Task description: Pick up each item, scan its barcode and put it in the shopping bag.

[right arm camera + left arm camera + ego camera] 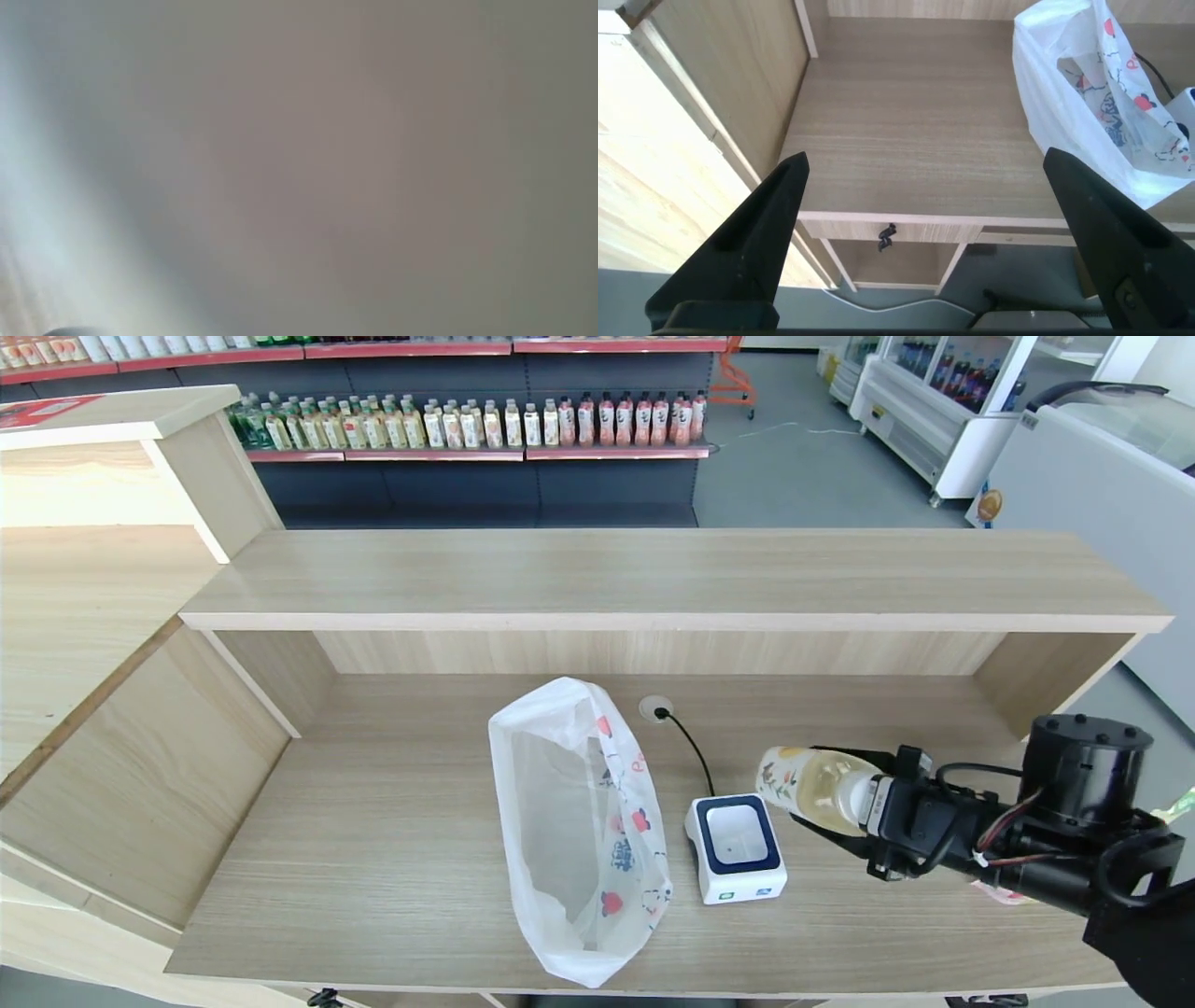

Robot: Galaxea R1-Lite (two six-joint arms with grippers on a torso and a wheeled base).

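Wooden counter (373, 821) is seen in the head view, with the shopping bag (579, 831) slumped beside the scanner (736, 845). The bottle (794, 779) is held sideways, clamped in the right gripper (822, 789), just right of the scanner. A missed read is likely if its barcode is turned away. The arm is stretched in low, wrist level.

In the left wrist view, the left gripper (926, 161) is seen spread wide and empty over the counter's near edge.

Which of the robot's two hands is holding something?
The right hand, gripping a bottle near the scanner; the left hand hangs open, empty.
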